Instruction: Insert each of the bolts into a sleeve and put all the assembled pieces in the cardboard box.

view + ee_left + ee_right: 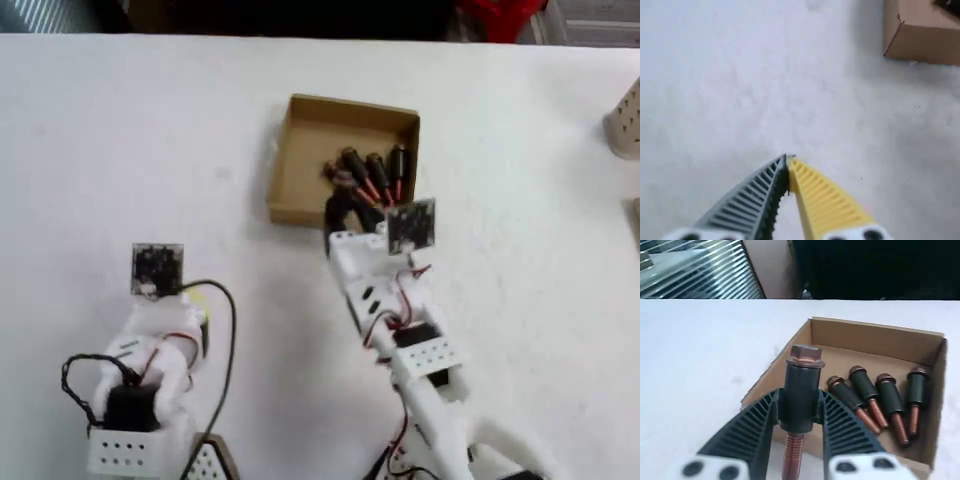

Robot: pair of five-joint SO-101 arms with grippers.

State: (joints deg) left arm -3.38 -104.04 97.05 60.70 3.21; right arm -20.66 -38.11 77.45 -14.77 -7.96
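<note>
A copper-coloured hex-head bolt in a black cylindrical sleeve point(801, 390) is clamped by that sleeve between the black ribbed jaws of the right gripper point(800, 402). Its long axis stands roughly upright: hex head uppermost, bare threaded end hanging below the jaws. It is held at the near wall of a shallow, open brown cardboard box point(875, 337). Four more sleeved bolts point(875, 400) lie on the box's floor, side by side and slightly fanned. Their heads point towards the far wall and their threaded ends back towards the arms. They fill the side of the box away from the left arm, and the other side shows bare cardboard. In the high view the right gripper point(345, 208) sits at the box's near wall on a white worktop point(120, 130). Well apart, the left gripper point(788, 170), with one grey jaw and one yellow, has its jaws closed tip to tip over bare worktop. A pale perforated object point(625, 120) stands at the worktop's right edge
</note>
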